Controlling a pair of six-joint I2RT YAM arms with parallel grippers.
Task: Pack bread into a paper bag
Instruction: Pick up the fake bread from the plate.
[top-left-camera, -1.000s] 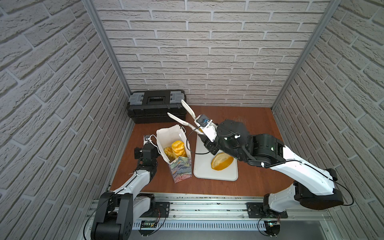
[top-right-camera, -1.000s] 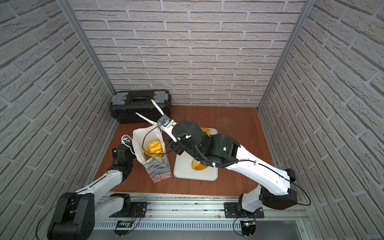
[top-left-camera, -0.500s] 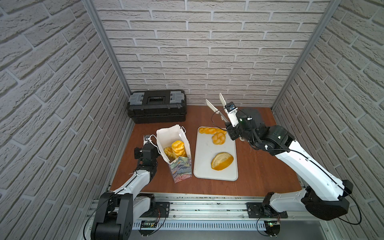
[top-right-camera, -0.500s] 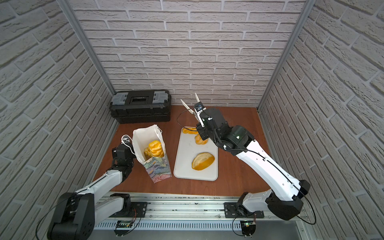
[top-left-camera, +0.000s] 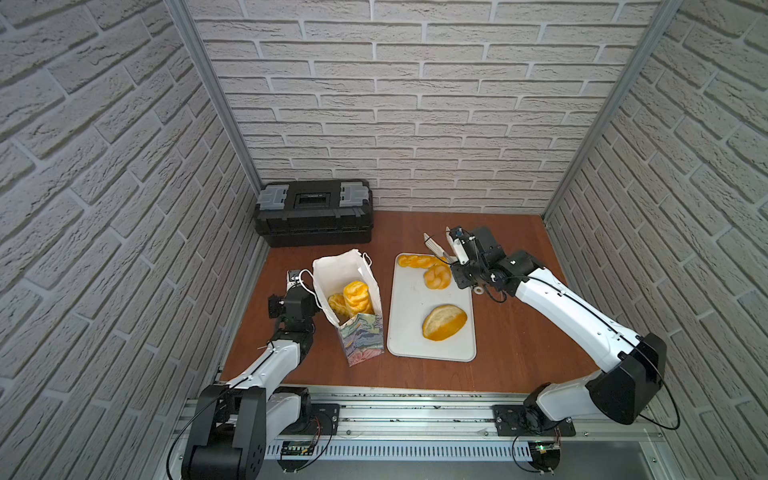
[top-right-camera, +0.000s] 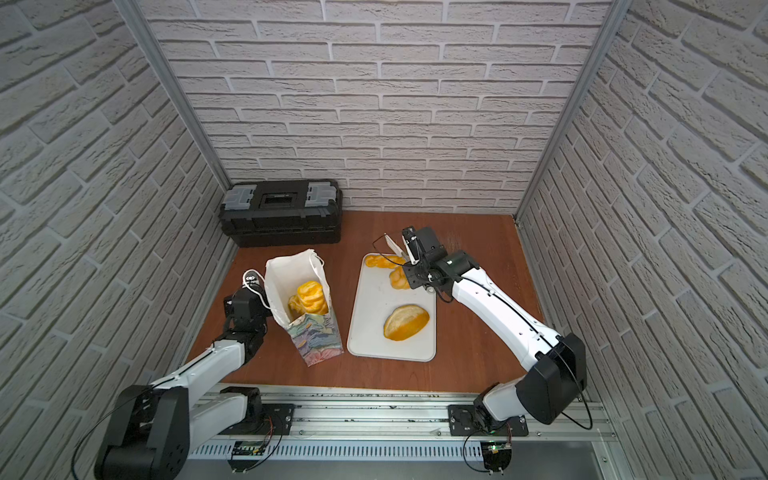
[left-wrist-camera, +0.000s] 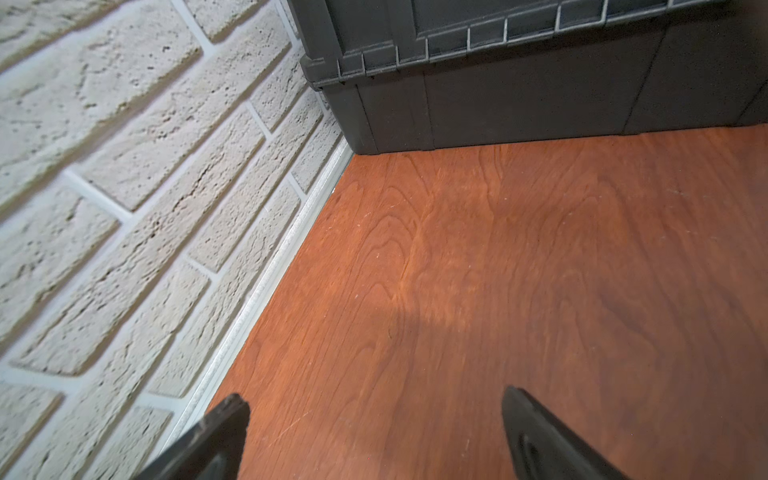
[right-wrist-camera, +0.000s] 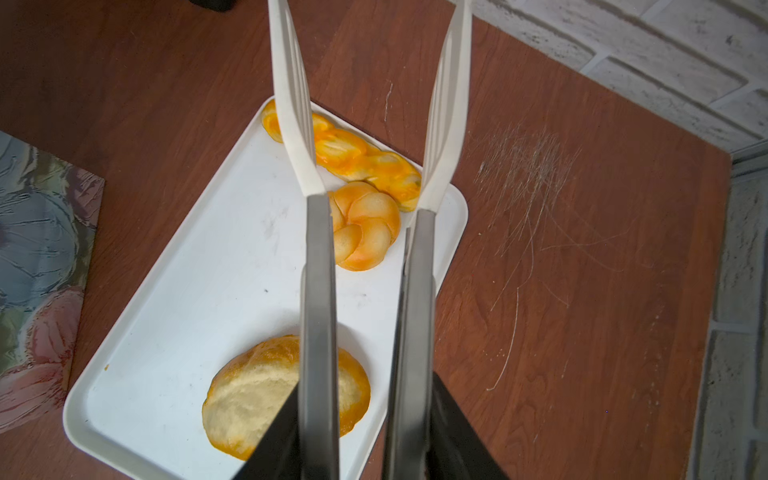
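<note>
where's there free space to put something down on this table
Free: wood between toolbox and tray; wood between tray and front rail; tray's middle between knot roll and oval loaf. Crowded: tray's far end, braided stick and tongs; narrow gap beside the paper bag.

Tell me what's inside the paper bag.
Inside the paper bag, at least two golden bread pieces show: a ridged roll and a smaller piece beside it. Anything beneath them is hidden by them and the bag's front wall.
</note>
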